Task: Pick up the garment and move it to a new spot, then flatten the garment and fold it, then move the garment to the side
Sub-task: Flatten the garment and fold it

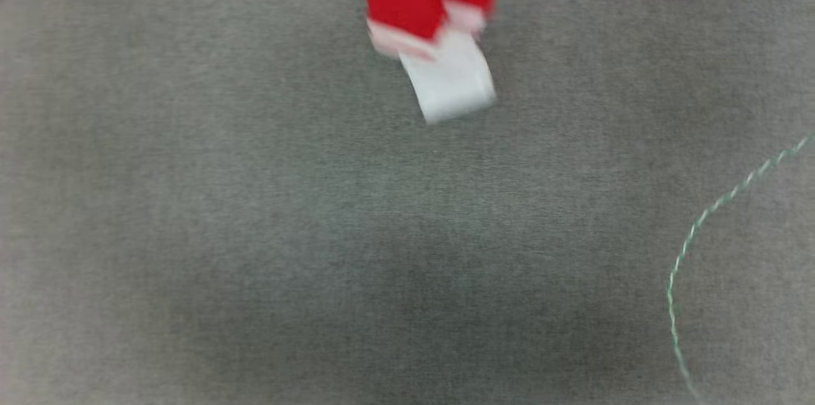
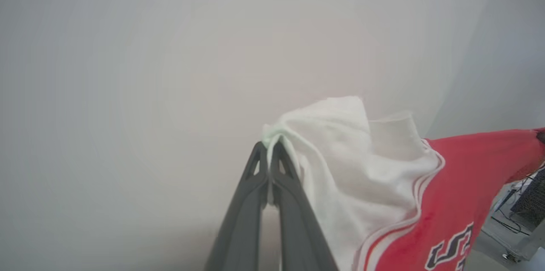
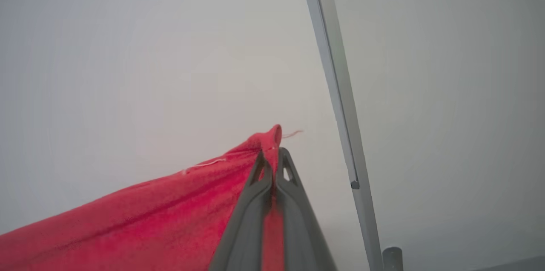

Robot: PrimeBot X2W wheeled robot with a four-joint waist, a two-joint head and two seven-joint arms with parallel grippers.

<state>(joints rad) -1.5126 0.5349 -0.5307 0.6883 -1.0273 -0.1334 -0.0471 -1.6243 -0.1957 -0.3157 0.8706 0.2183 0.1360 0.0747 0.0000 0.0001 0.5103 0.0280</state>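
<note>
Head view | garment (image 1: 407,4) axis top-to-bottom | white sleeve end (image 1: 452,83) at bottom

The left gripper (image 2: 270,145) has two long fingers (image 2: 245,220) of matte dark grey plastic, broad at the base and narrowing to slim tips, each with a small triangular cut-out near the end. The right gripper (image 3: 272,154) looks the same — dark grey, smooth, tapering.

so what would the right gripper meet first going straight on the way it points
Past the red jersey-style garment corner it pinches, the right gripper seems to face a blank pale backdrop; the slim grey metal bar stands off to its side. Depth is unclear.
</note>
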